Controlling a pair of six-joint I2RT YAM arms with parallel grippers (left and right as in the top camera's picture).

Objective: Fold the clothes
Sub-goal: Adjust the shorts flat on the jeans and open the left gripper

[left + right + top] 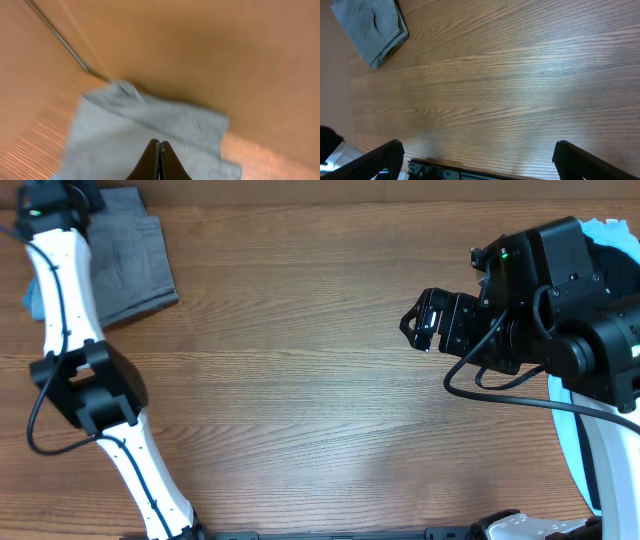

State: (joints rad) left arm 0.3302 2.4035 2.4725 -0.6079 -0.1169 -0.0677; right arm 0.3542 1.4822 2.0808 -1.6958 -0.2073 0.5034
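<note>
A folded grey garment (135, 260) lies at the table's far left corner. It also shows in the left wrist view (145, 125) and at the top left of the right wrist view (370, 25). My left gripper (160, 146) is shut, its fingertips pressed together high above the grey garment, with nothing visible between them. In the overhead view the left gripper (60, 198) sits at the garment's far left edge, partly cut off by the frame. My right gripper (413, 320) is wide open and empty over bare wood at the right (477, 152).
Light blue cloth (605, 228) lies at the far right edge behind the right arm. A small light blue piece (33, 300) shows beside the left arm. The table's near edge (470, 172) shows at the bottom of the right wrist view.
</note>
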